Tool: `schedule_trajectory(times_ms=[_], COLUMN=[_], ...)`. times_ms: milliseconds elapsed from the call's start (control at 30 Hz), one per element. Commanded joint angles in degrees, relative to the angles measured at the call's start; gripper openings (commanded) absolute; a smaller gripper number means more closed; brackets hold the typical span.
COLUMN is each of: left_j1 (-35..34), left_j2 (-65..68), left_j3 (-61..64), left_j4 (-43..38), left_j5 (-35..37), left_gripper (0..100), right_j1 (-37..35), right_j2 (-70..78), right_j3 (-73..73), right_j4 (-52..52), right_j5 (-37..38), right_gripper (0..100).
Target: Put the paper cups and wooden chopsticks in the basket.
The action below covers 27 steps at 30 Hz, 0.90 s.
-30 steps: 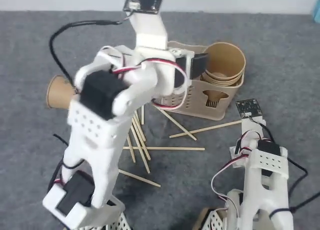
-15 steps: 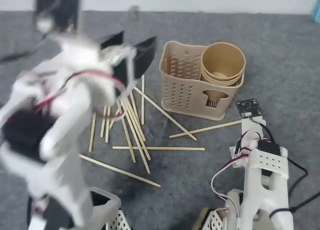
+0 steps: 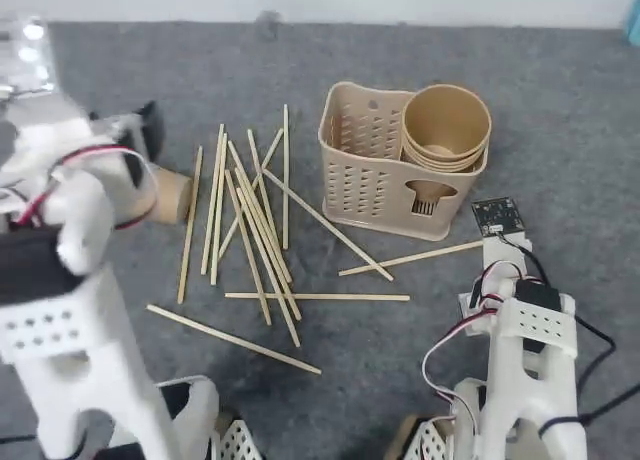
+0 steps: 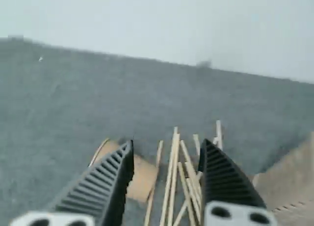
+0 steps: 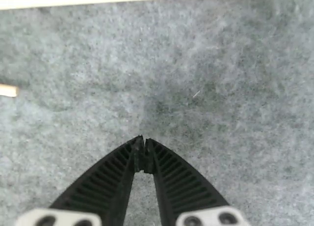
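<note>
Your left gripper (image 4: 168, 145) hangs part open, the tipped paper cup (image 3: 172, 195) lying just beyond one finger, at nine o'clock from the basket (image 3: 365, 180) past the scattered chopsticks (image 3: 250, 220), while your right gripper (image 5: 143, 139) is pressed together.

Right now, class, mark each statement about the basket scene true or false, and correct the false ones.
1. A stack of paper cups sits inside the basket. True.
2. All the chopsticks are in the basket. False: they lie scattered on the grey mat.
3. The left gripper is open. True.
4. The right gripper grips a chopstick. False: it is shut on nothing.
5. A loose cup lies on its side outside the basket. True.
</note>
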<state>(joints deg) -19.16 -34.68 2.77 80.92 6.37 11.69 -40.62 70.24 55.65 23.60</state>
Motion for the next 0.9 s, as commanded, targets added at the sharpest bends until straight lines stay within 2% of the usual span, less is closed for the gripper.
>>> schedule_trajectory(times_ms=[0, 333, 433, 633, 867], left_j1=[-4.22, -12.40, -14.59, -18.02, -19.08], left_j2=[-0.97, 0.70, 6.51, 24.09, 41.93], left_j3=[7.96, 21.58, 21.14, 11.30, -4.62], left_j4=[-8.44, -26.29, -28.57, -27.96, -22.07], left_j5=[-0.79, -0.79, -0.79, -0.79, -0.79], left_gripper=[21, 20, 15, 2, 1], right_j1=[-0.75, -0.75, -0.75, -0.75, -0.75], right_j2=[-1.71, -1.71, -1.71, -1.71, -1.71], right_j3=[-0.26, -0.26, -0.26, -0.26, -0.26], right_j4=[-0.66, -0.66, -0.66, -0.66, -0.66], right_j5=[0.79, 0.79, 0.79, 0.79, 0.70], right_gripper=[0.8, 0.8, 0.8, 0.8, 0.8])
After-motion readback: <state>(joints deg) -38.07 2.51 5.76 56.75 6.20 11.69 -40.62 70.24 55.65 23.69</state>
